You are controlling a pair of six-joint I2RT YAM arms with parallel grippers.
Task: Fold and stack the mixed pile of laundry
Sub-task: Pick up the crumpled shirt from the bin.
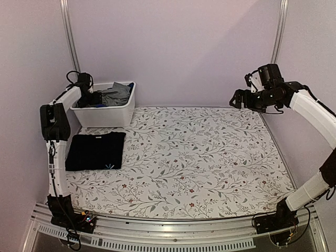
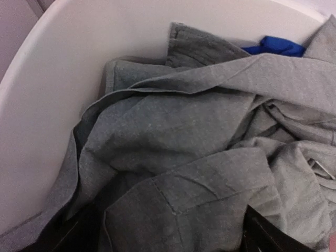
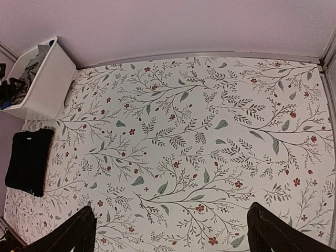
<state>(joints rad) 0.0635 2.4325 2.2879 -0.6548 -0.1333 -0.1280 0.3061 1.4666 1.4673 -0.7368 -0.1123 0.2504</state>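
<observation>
From my right wrist camera I look down across the floral-printed surface (image 3: 210, 105). My right claw (image 3: 170, 207) hangs above it, its two dark fingers (image 3: 73, 233) spread wide apart at the bottom corners of the view. A folded black T-shirt (image 3: 27, 160) lies flat near the left edge. Just beyond it, in the far left corner, the white bin (image 3: 50, 86) stands against the wall, with grey cloth (image 3: 32, 60) heaped inside.

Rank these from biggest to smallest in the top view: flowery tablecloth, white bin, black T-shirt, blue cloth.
1. flowery tablecloth
2. white bin and folded black T-shirt, about alike
3. blue cloth, just a sliver
</observation>
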